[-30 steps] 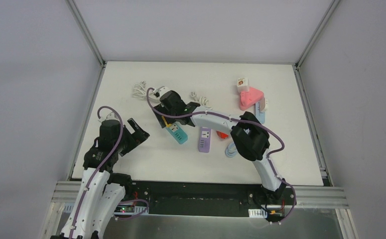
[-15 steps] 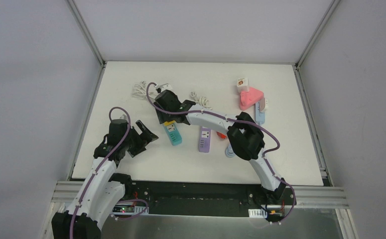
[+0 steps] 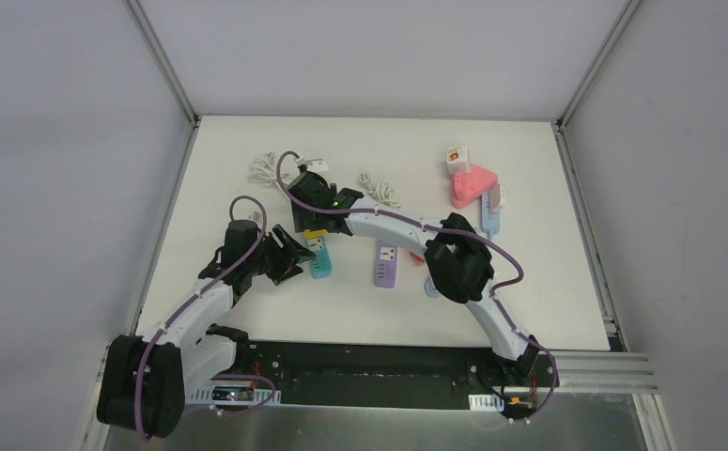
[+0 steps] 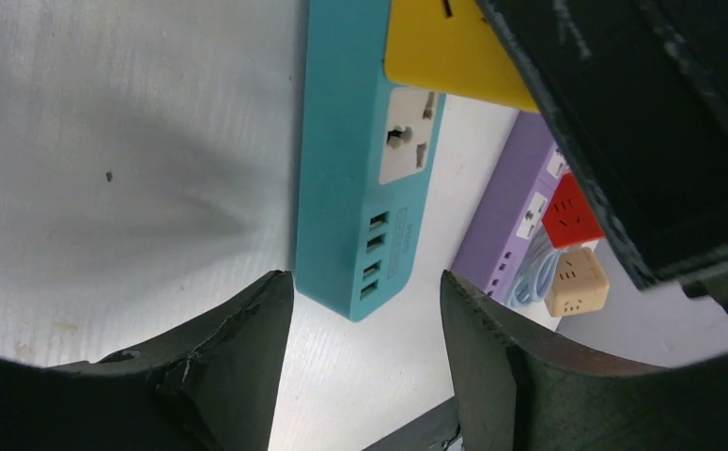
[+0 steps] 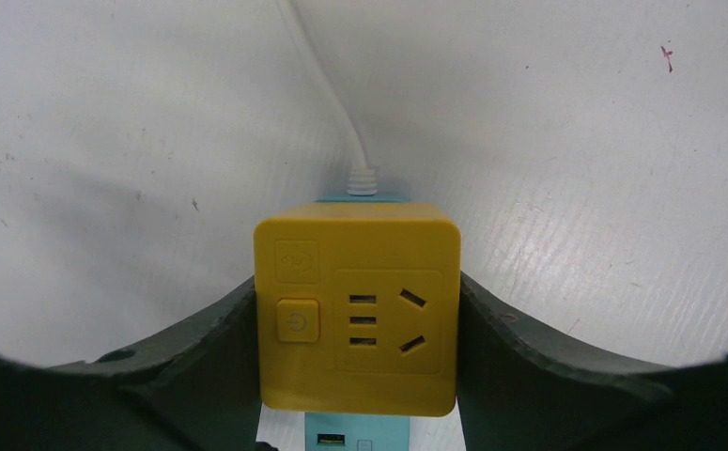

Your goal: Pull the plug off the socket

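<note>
Grips yellow plug [image 5: 356, 310] in right gripper [image 5: 356, 301], still seated on teal socket strip [image 4: 346, 188] beneath. Swings left gripper [image 4: 364, 282] in, jaws narrowed but parted, straddling strip's free end, apparently bracing for the pull.

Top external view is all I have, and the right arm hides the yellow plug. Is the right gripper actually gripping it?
Observer: Yes. The right gripper has both fingers pressed against the sides of the yellow plug.
Operator: Is the plug seated in a socket?
Observer: It sits on the teal power strip, at the end where the white cable leaves.
Operator: And the left gripper?
Observer: The left gripper is open, flanking the strip's USB end. I can't tell whether it touches.
</note>
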